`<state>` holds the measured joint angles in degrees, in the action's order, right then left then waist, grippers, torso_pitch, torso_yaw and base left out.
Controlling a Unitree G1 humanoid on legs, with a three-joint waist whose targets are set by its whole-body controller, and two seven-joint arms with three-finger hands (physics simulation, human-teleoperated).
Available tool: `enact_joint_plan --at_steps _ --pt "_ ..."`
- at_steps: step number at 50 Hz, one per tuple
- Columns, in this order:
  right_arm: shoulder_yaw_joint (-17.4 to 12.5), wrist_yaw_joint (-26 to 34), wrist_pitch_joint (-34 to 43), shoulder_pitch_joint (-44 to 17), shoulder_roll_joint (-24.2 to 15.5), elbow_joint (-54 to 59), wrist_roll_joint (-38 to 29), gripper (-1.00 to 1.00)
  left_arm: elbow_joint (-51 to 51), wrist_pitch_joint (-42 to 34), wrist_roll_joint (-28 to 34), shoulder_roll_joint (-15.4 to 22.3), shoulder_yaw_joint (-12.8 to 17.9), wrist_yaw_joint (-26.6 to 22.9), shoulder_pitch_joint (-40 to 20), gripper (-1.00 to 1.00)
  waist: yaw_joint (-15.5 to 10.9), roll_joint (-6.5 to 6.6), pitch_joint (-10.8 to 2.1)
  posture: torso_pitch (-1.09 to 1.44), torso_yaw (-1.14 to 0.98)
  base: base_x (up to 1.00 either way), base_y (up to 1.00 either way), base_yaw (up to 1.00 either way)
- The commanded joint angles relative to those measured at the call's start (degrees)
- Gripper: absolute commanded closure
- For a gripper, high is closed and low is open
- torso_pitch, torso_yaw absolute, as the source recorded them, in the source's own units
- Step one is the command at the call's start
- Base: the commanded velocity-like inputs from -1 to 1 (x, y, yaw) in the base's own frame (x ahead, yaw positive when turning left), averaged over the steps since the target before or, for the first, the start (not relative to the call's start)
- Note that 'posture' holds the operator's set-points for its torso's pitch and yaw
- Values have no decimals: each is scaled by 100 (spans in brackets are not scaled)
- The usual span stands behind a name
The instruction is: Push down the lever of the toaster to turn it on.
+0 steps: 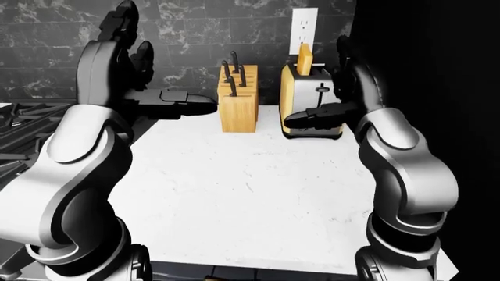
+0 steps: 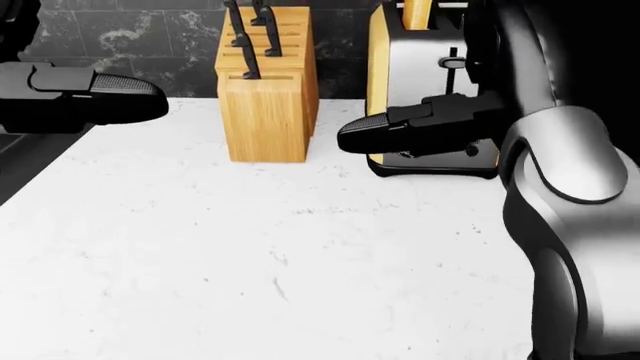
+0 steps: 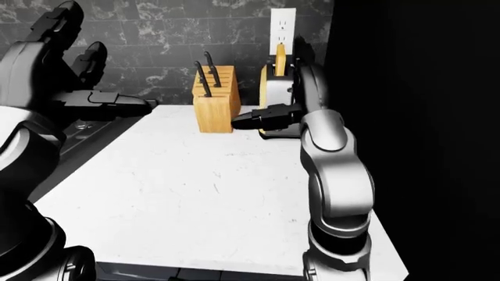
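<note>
The toaster (image 1: 306, 100) has a chrome face and yellow sides, with a slice of bread (image 1: 305, 58) standing in its slot. It stands on the white counter (image 1: 242, 187) at the wall. Its lever (image 2: 452, 63) sits high on the chrome face in the head view. My right hand (image 1: 316, 119) is open, fingers spread just before the toaster's face, thumb pointing left below the lever. My left hand (image 1: 168, 100) is open and raised at the left, far from the toaster.
A wooden knife block (image 1: 238, 105) with black-handled knives stands left of the toaster. A wall outlet (image 1: 303, 29) is above the toaster. A dark stove (image 1: 23, 126) lies at the left edge. A tall black surface (image 3: 414, 117) rises right of the counter.
</note>
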<state>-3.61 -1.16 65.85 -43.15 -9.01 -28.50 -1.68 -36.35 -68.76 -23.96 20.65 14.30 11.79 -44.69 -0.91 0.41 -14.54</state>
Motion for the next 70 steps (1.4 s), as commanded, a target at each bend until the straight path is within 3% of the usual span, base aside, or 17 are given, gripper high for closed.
enact_joint_plan --at_steps 1,28,70 --pt "-17 8 -233 -160 -12 -66 -66 -100 -73 147 20 55 50 4 -170 -100 -1 12 -52 -37 0 0 0 0" --pt "-73 128 -985 -105 44 912 -177 -100 -97 73 -14 56 58 33 -225 -100 -3 20 -78 -37 0 0 0 0" --pt "-212 -114 -2340 -556 -135 2981 50 -100 -76 148 28 43 33 -6 -196 -100 2 22 -88 -37 0 0 0 0"
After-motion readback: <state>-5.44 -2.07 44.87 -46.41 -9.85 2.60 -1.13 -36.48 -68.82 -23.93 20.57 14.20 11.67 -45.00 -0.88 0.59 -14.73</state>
